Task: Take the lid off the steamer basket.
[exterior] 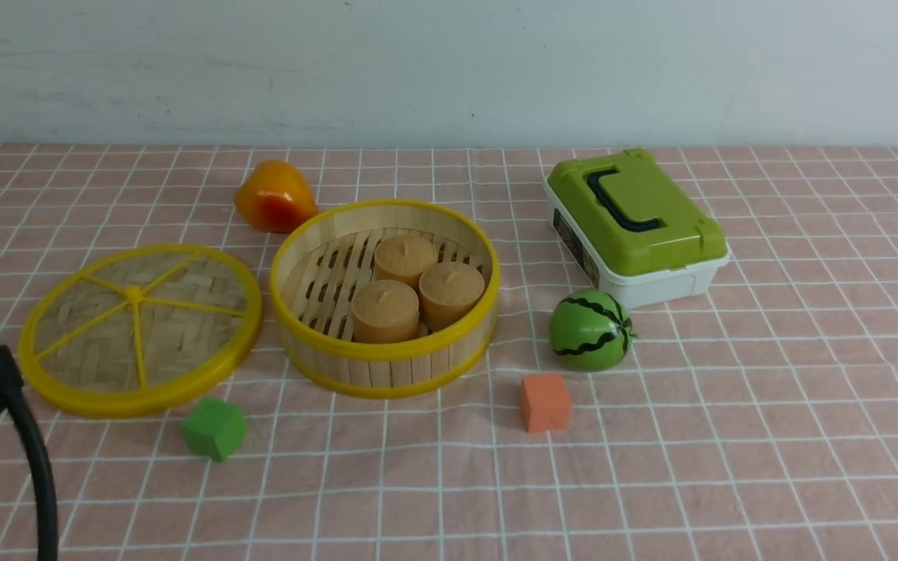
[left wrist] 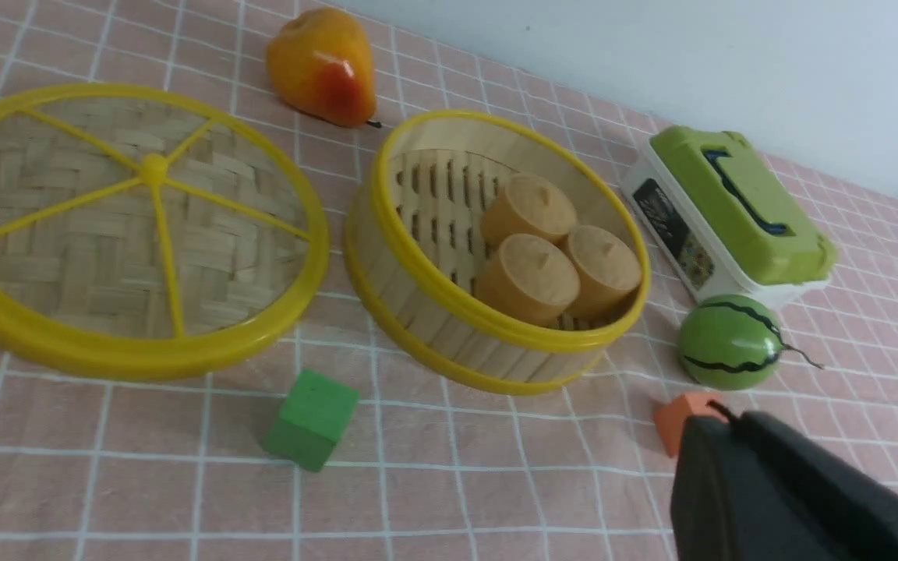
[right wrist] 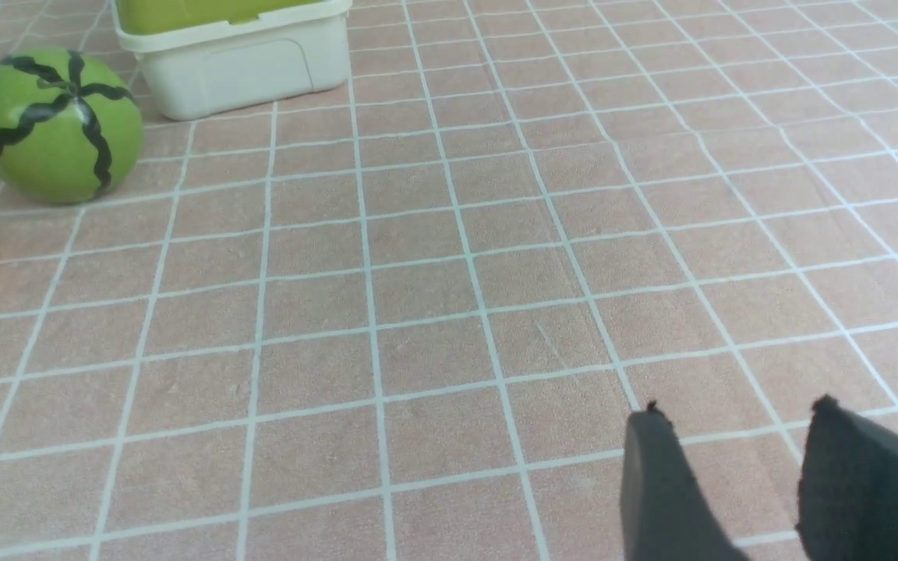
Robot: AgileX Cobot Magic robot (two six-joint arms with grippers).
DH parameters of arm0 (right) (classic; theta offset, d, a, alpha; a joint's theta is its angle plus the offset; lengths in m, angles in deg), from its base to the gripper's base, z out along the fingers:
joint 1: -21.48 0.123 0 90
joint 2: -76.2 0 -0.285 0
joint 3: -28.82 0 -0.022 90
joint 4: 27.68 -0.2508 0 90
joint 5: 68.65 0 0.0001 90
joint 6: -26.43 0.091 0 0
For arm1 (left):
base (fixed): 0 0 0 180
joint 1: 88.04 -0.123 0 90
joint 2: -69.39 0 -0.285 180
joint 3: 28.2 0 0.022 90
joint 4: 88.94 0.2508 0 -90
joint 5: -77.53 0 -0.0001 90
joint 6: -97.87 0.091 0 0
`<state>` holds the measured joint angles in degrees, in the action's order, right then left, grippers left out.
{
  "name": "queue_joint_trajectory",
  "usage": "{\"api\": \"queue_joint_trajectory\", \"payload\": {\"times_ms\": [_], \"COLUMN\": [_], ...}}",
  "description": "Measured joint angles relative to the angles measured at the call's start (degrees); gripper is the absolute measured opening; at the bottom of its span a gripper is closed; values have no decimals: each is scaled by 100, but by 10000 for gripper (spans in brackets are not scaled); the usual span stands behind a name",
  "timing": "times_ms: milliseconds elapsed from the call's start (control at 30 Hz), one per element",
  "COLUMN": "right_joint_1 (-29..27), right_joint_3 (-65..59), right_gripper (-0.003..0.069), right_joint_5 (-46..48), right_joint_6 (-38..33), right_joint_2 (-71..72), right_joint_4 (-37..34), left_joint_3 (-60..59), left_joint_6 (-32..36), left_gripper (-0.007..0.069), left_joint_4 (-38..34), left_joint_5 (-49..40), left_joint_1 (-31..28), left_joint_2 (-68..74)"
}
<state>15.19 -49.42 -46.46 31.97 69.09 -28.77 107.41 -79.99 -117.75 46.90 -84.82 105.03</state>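
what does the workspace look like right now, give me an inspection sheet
surface: pink checked cloth, slightly wrinkled
job's things: lid off, lying on the cloth to the left of the steamer basket; three buns inside
clutter: orange-yellow fruit, toy watermelon, green cube, orange cube, green-topped box shut
grippers: right gripper open, empty, over bare cloth; left gripper only partly in view, shut
cables: black cable by the left arm
surroundings: pale wall; nothing else seen
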Motion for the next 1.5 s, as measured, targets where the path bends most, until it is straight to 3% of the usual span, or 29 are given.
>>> {"api": "queue_joint_trajectory", "payload": {"times_ms": [200, 300, 333, 467, 567, 833, 1100, 1500], "right_joint_1": [0, 0, 0, 0, 0, 0, 0, 0], "right_joint_3": [0, 0, 0, 0, 0, 0, 0, 0], "right_gripper": [241, 241, 241, 241, 241, 241, 241, 241], "right_joint_5": [0, 0, 0, 0, 0, 0, 0, 0], "right_joint_6": [0, 0, 0, 0, 0, 0, 0, 0], "right_joint_2": [0, 0, 0, 0, 0, 0, 0, 0], "right_joint_4": [0, 0, 0, 0, 0, 0, 0, 0], "left_joint_3": [-877, -1665, -2078, -3001, -3380, -3452, -3452, -3458], "left_joint_6": [17, 35, 59, 160, 178, 188, -860, -577], "left_gripper": [-13, -13, -13, -13, -12, -9, -13, -13], "left_joint_4": [-38, 176, 224, 595, 914, 1857, 2313, 2383], "left_joint_5": [93, 922, 1694, 3031, 3342, 2290, 954, 795], "left_joint_1": [375, 400, 400, 400, 400, -83, -199, -199], "left_joint_2": [-940, -1740, -2181, -2807, -2845, -2845, -2845, -2845]}}
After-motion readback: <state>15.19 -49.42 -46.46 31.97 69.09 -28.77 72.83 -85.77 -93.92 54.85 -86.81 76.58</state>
